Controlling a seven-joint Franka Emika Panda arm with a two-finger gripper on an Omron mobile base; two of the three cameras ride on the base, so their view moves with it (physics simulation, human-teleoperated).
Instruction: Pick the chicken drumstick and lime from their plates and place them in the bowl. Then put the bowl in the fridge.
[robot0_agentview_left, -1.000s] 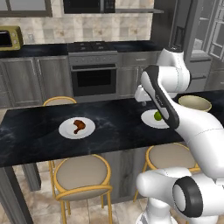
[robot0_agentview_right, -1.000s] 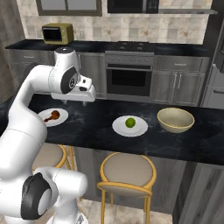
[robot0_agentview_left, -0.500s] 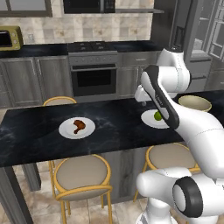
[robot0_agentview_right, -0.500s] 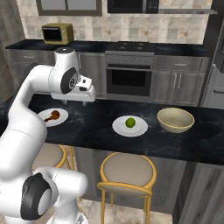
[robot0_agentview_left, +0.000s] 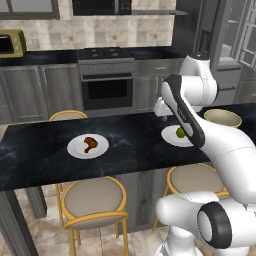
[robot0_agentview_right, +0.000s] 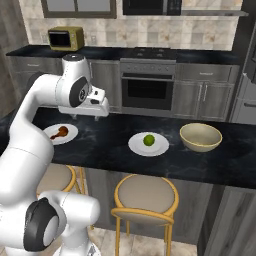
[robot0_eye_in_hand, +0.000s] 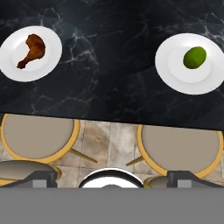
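Gripper (robot0_eye_in_hand: 112, 177) spread wide, empty, high above the counter (robot0_agentview_left: 125, 135). Drumstick (robot0_agentview_left: 90, 143) on left plate (robot0_agentview_left: 88, 146), lime (robot0_agentview_right: 148, 140) on middle plate (robot0_agentview_right: 148, 144). Bowl (robot0_agentview_right: 201, 137) empty toward the counter's right end.

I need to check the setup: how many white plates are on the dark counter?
2. One plate holds the chicken drumstick; the other plate, nearer the bowl, holds the lime.

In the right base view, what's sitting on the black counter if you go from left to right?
chicken drumstick on its plate → lime on its plate → bowl
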